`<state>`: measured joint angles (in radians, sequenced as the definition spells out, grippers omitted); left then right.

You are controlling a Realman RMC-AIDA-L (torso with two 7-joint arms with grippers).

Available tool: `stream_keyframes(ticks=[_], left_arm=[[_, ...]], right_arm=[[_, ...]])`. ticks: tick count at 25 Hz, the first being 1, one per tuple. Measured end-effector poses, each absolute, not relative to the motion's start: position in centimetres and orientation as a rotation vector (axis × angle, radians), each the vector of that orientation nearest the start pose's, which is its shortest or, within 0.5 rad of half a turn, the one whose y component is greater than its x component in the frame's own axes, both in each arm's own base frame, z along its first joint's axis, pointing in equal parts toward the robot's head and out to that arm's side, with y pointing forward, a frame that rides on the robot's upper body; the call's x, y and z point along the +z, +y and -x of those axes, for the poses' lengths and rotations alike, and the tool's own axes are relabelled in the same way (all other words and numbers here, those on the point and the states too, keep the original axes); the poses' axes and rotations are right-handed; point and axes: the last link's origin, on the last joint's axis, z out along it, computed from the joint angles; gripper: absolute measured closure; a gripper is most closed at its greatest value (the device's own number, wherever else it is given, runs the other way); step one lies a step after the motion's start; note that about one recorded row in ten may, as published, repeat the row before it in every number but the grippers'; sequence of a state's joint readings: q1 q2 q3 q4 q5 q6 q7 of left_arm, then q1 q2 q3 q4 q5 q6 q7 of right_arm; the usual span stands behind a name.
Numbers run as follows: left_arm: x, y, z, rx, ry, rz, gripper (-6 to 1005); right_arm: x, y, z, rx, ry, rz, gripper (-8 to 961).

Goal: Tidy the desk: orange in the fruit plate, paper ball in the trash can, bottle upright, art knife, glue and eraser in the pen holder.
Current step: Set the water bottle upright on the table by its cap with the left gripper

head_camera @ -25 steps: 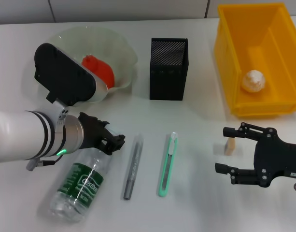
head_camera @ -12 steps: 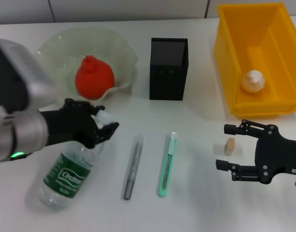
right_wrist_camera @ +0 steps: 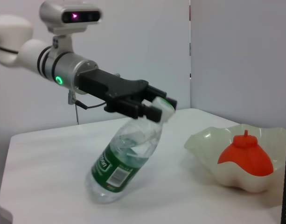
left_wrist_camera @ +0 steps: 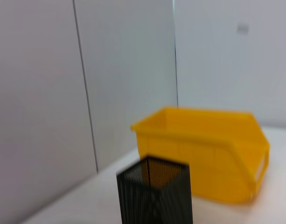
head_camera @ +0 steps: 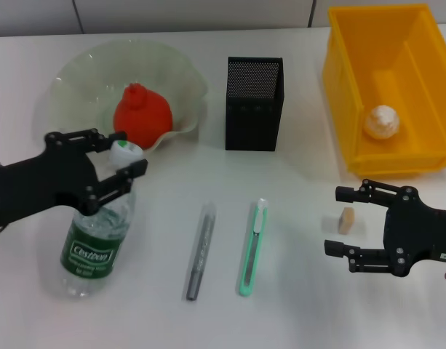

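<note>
Left end effector (head_camera: 119, 163) clenched on the white cap of the clear plastic bottle with green label (head_camera: 92, 243). Bottle tilted, base on the white tabletop (head_camera: 295, 313), near the translucent fruit plate (head_camera: 182, 80); base contact appears partial. Right end effector (head_camera: 344, 222) released, fingers spread well above the small tan eraser (head_camera: 345, 219).

The head camera looks steeply down on the black mesh pen holder (head_camera: 255, 103) at mid-desk. The left wrist camera views that holder (left_wrist_camera: 154, 195) level and close. The right wrist camera faces sideways, away from it.
</note>
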<state>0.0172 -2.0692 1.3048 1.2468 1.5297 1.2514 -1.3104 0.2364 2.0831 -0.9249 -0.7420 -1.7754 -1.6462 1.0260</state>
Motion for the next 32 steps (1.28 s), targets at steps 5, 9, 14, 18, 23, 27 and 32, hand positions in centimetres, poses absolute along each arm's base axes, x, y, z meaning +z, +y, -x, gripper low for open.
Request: stream_keyframes(ticks=[5, 9, 14, 18, 23, 27, 32], left_arm=[[2.9, 26.5, 27.9, -0.713, -0.248, 2.463, 526], [3.0, 26.8, 28.2, -0.743, -0.229, 2.448, 526], [3.5, 26.9, 27.7, -0.792, -0.185, 2.424, 526], [3.8, 27.2, 27.7, -0.792, -0.179, 2.409, 527], [3.7, 27.5, 27.5, -0.787, -0.159, 2.407, 604], [3.7, 27.5, 27.4, -0.783, -0.123, 2.406, 715], [2.9, 26.1, 28.5, -0.785, -0.035, 2.382, 862]], right_arm=[[-0.3, 25.2, -29.5, 0.739, 0.277, 2.736, 133], [-0.2, 25.2, -29.3, 0.746, 0.272, 2.742, 133], [-0.2, 25.2, -29.3, 0.749, 0.283, 2.743, 133], [-0.2, 25.2, -29.3, 0.749, 0.284, 2.743, 133], [-0.2, 25.2, -29.3, 0.749, 0.285, 2.743, 133], [-0.2, 25.1, -29.4, 0.749, 0.286, 2.742, 133], [-0.1, 24.7, -29.1, 0.782, 0.278, 2.757, 133]])
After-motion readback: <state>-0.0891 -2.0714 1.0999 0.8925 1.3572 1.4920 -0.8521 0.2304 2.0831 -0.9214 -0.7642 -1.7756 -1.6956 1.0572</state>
